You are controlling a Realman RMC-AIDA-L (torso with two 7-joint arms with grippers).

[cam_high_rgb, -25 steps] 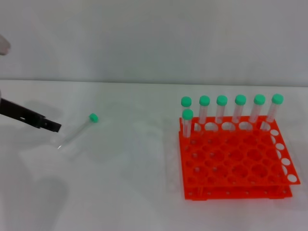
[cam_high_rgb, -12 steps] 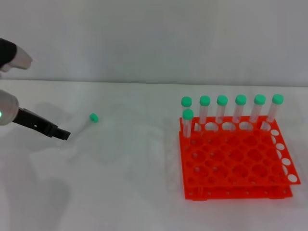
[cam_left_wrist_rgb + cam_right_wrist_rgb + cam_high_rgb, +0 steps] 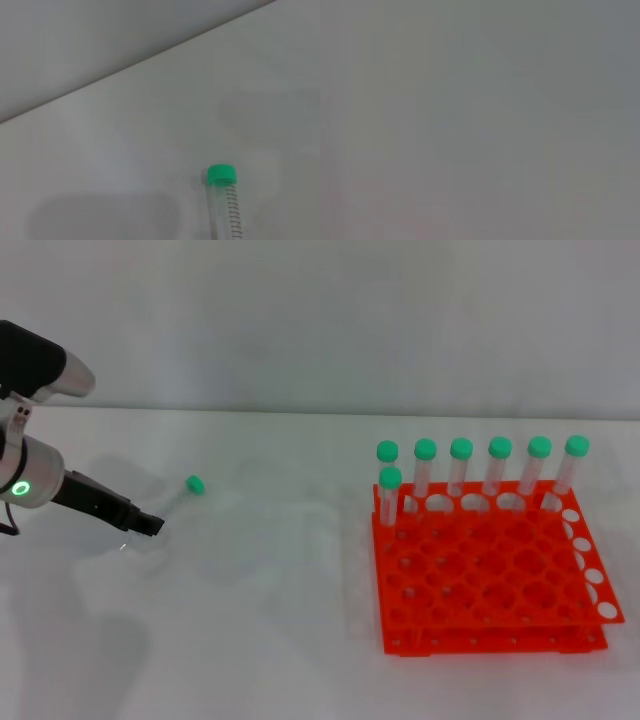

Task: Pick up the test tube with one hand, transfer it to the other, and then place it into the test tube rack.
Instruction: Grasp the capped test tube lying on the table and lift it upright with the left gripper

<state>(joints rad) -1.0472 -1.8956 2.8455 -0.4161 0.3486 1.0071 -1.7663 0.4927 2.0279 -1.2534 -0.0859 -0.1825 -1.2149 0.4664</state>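
Note:
The test tube point(image 3: 192, 485), clear with a green cap, lies on the white table at the left, its cap pointing away from me. It also shows in the left wrist view point(image 3: 226, 200), cap end up. My left gripper point(image 3: 150, 524) reaches in from the left and hangs over the tube's lower half, hiding it. The orange-red test tube rack point(image 3: 490, 585) stands at the right. The right gripper is out of view; its wrist view shows only plain grey.
Several green-capped tubes point(image 3: 461, 468) stand upright in the rack's back row, and one more point(image 3: 389, 495) stands in the row in front at the rack's left corner. A grey wall point(image 3: 320, 320) rises behind the table.
My left arm has moved in from the left edge toward the lying tube, its tip going from beside the tube's bottom end to over its lower half. The tube and rack have not moved.

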